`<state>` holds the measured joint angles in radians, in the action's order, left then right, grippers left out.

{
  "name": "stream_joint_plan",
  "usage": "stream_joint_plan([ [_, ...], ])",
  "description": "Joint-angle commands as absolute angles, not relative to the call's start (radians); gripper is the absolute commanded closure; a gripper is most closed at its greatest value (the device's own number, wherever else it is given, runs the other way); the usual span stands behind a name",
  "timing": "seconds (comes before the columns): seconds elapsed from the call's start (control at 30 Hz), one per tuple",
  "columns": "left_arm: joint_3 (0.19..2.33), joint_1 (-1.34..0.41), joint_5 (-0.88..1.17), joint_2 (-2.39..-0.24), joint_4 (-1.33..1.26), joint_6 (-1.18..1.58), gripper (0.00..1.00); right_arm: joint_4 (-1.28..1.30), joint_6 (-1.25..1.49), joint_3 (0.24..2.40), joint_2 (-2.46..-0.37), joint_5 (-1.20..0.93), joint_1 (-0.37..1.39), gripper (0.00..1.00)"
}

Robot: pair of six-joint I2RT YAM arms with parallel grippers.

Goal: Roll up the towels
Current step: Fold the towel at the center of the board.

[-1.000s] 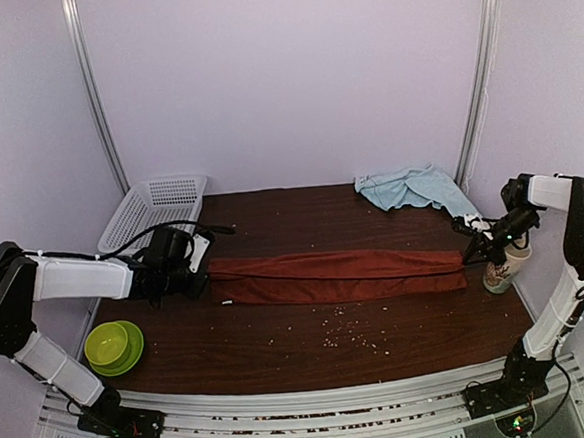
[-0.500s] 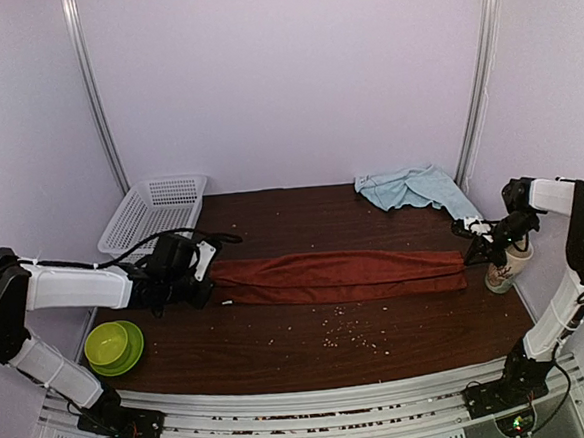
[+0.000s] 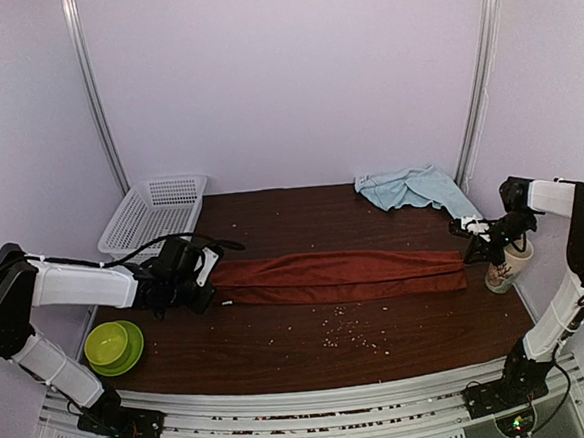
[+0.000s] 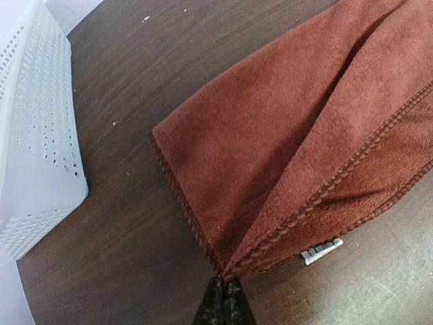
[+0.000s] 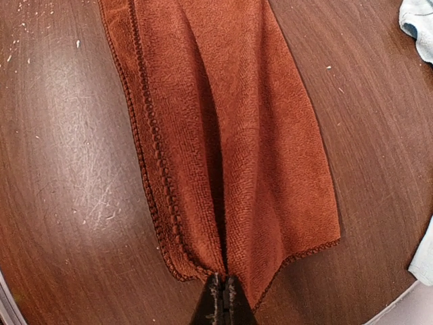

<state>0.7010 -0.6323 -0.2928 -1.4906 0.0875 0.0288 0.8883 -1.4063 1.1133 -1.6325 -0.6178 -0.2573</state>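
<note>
The rust-red towel (image 3: 341,276) lies folded lengthwise in a long strip across the middle of the table. My left gripper (image 3: 208,285) is shut on the strip's left end, pinching the gathered hem (image 4: 226,267) at its fingertips (image 4: 225,298). My right gripper (image 3: 468,255) is shut on the right end, where the cloth (image 5: 230,156) bunches into a crease at the fingertips (image 5: 223,294). The pale light-blue towel (image 3: 410,187) sits crumpled at the back right of the table, its edge just showing in the right wrist view (image 5: 418,20).
A white perforated basket (image 3: 154,214) stands at the back left, close to the left gripper (image 4: 34,135). A green bowl (image 3: 114,346) rests at the front left. A patterned cup (image 3: 504,266) stands by the right gripper. Crumbs (image 3: 348,333) dot the wood in front of the towel.
The left gripper has hardly moved with its end of the red towel, and the strip still lies about as wide and as long as before. The right gripper has barely moved.
</note>
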Motion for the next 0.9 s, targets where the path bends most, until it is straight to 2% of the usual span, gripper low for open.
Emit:
stream_joint_plan([
  [0.0,0.74,-0.638,-0.324,-1.532,0.103,0.036,1.0,0.872,-1.416,1.079,-1.644,-0.543,-0.255,1.0],
  [0.43,0.739,-0.643,-0.304,-1.516,0.103,0.022,1.0,0.861,-1.421,1.046,-1.633,-0.473,-0.216,1.0],
  [0.53,0.741,-0.643,-0.304,-1.516,0.11,0.023,0.96,0.861,-1.417,1.043,-1.628,-0.464,-0.206,1.0],
  [0.67,0.742,-0.65,-0.304,-1.514,0.117,0.02,0.85,0.858,-1.414,1.039,-1.619,-0.451,-0.194,0.99],
  [0.87,0.742,-0.661,-0.31,-1.503,0.121,0.024,0.6,0.855,-1.4,1.037,-1.616,-0.434,-0.169,0.87],
])
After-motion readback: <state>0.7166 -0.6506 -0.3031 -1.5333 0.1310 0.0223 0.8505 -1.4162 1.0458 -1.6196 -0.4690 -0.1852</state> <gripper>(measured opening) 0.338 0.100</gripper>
